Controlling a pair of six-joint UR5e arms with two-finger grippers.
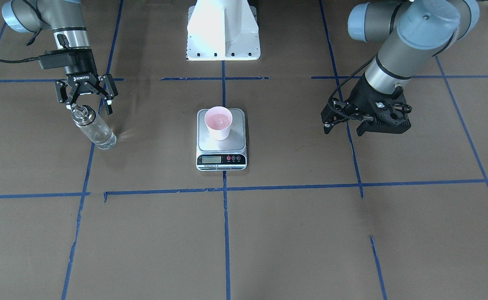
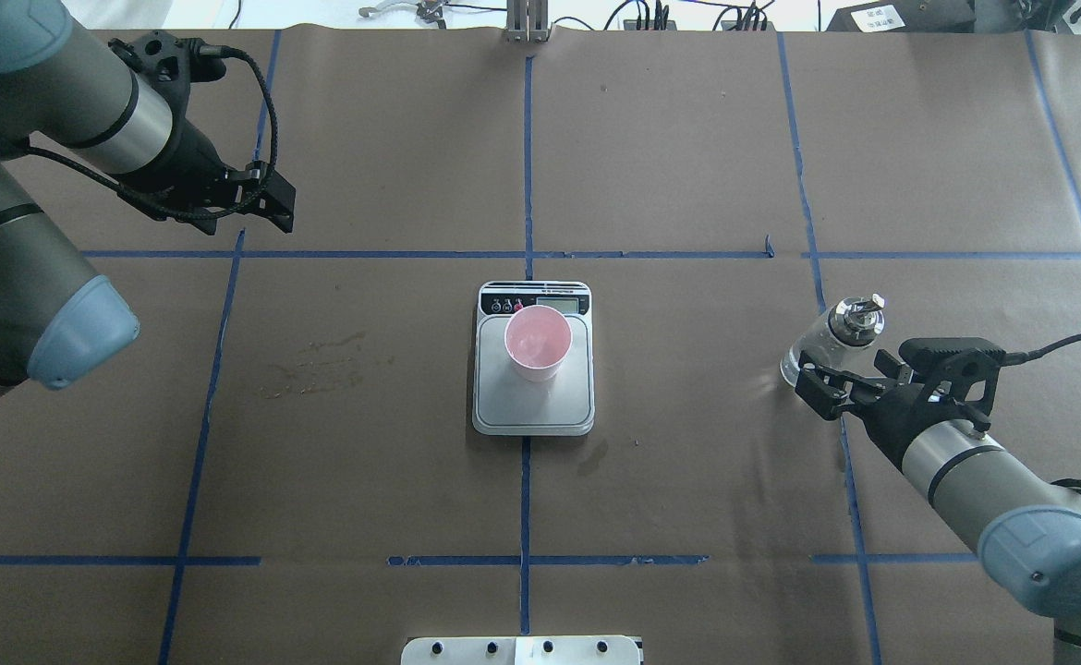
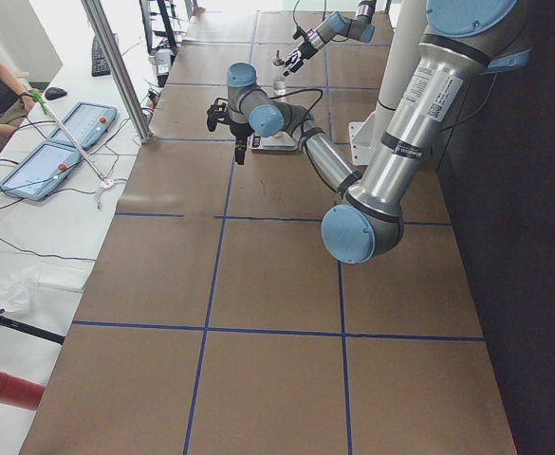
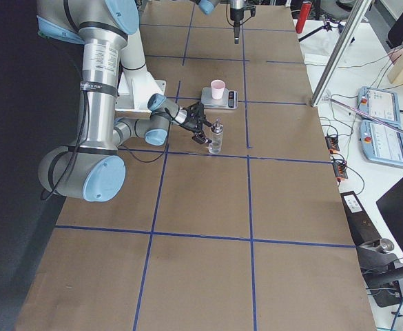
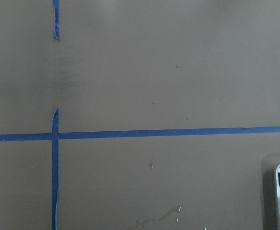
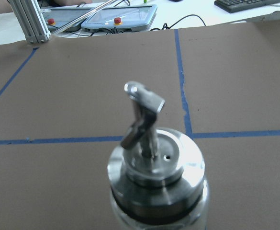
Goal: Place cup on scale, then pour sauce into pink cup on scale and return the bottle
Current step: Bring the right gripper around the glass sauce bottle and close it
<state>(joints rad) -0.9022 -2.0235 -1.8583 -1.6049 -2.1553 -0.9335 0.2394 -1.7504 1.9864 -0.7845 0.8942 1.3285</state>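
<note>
The bottle (image 2: 834, 342) stood upright on the tabletop (image 1: 294, 233), well apart from the scale (image 1: 236, 137), at about 3 o'clock from it in the overhead view. Being glass, it was probably stiff, smooth and breakable, and fairly heavy for its size. A firm hold across the cylindrical body below the silver collar (image 6: 154, 172) looked safest. The collar itself and the small bent spout (image 6: 142, 110) offered little to grip and would likely slip. The glass looked almost empty to the eye. Any clear sauce inside could not be judged for level, so its weight when tipped was uncertain.

The right end effector (image 1: 89, 108) had its fingers spread apart, unclosed on anything. It sat just beside the bottle's upper part, at roughly 5 o'clock of it in the overhead view. Whether a finger touched the glass could not be told.

The cup (image 1: 218, 121) stood upright on the scale's steel platform, toward the 12 o'clock end nearest the display in the overhead view. It was light and thin-walled and probably easy to knock over with a spout. Its pink inside showed a faint sheen, but whether liquid lay in it was unclear.

The left end effector (image 2: 268, 199) hung over bare tabletop at about 10 o'clock of the scale. Its jaws were open.
</note>
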